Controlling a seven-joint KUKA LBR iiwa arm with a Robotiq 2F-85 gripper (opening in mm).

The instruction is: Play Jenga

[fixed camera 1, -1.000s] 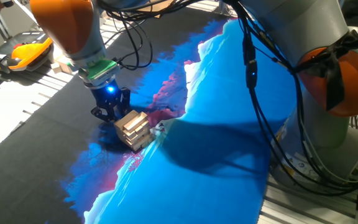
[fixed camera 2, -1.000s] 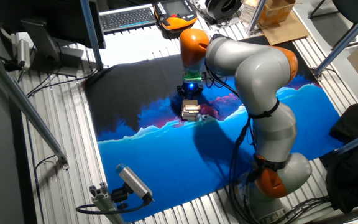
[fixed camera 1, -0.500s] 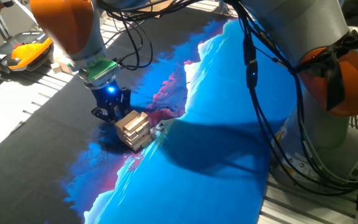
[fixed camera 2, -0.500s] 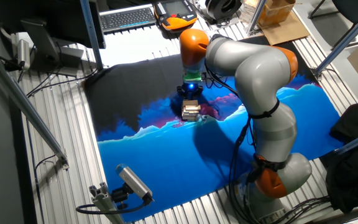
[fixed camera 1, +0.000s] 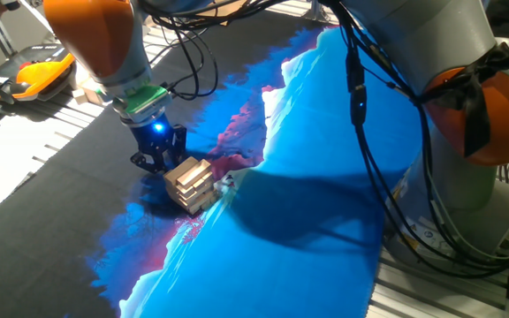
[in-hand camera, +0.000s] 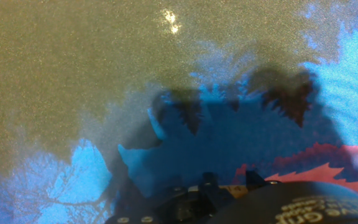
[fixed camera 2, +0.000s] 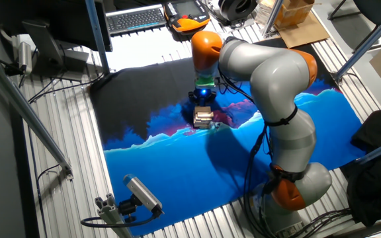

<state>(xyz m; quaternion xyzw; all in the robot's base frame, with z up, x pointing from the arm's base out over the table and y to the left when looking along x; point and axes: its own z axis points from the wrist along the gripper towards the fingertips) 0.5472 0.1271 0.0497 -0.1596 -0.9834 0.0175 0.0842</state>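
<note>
The Jenga tower [fixed camera 1: 190,184] is a small low stack of pale wooden blocks, slightly askew, on the black and blue cloth [fixed camera 1: 307,177]. It also shows in the other fixed view [fixed camera 2: 203,118]. My gripper [fixed camera 1: 155,161] is low at the cloth, right against the tower's far-left side, with a blue light lit above its fingers. In the other fixed view the gripper [fixed camera 2: 202,100] sits just behind the tower. The hand view shows only cloth and dark gripper parts with a sliver of pale wood at its bottom edge. How the jaws stand is not clear.
An orange teach pendant [fixed camera 1: 42,71] and loose pale blocks [fixed camera 1: 85,93] lie beyond the cloth's far-left edge. A keyboard [fixed camera 2: 136,18] lies at the back. A camera on a stand [fixed camera 2: 141,193] is at the front. Black cables [fixed camera 1: 360,115] hang over the blue cloth.
</note>
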